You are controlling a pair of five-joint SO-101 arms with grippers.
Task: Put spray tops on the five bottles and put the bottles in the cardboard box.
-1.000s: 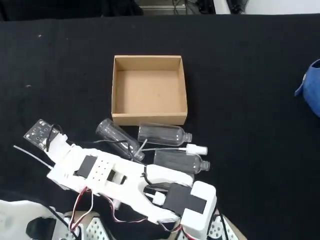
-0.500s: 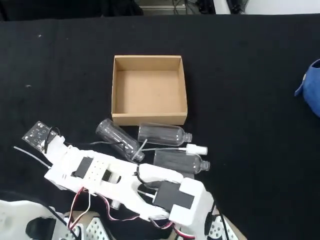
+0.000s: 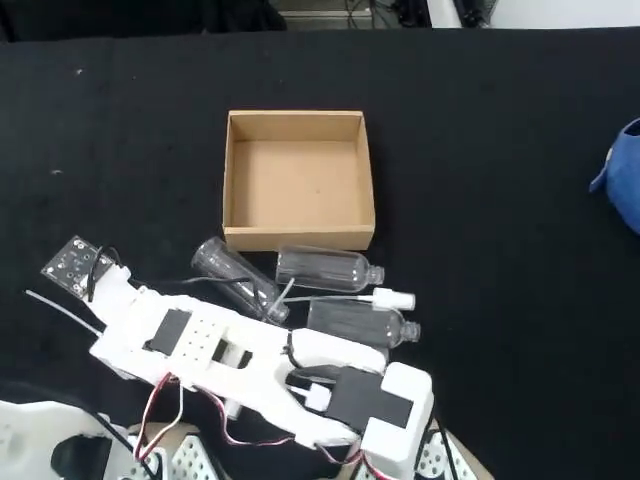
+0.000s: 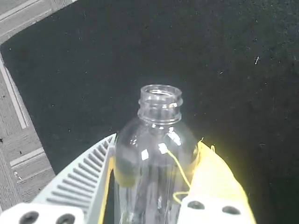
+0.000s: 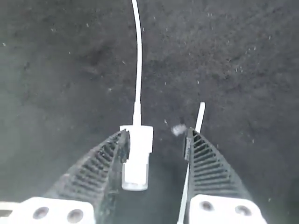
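My left gripper (image 4: 158, 140) is shut on a clear bottle (image 4: 156, 154) with its open neck pointing away over the black table. My right gripper (image 5: 157, 133) stands open low over the table. A white spray top (image 5: 136, 156) lies between its fingers against one of them, its long tube (image 5: 137, 56) stretching ahead. A second thin tube (image 5: 199, 116) runs beside the other finger. In the high view three capless clear bottles (image 3: 328, 268) (image 3: 232, 275) (image 3: 360, 322) lie in front of the cardboard box (image 3: 298, 238), with a loose spray top (image 3: 392, 297) between two of them.
Both white arms (image 3: 240, 360) overlap at the near edge of the table, left of centre, and a thin white tube (image 3: 60, 309) pokes out beside them. A blue object (image 3: 625, 185) sits at the right edge. Grey floor (image 4: 18, 140) shows beyond the table edge.
The long white arm swayed a little left and mostly came back. The box, bottles and loose spray top stayed put.
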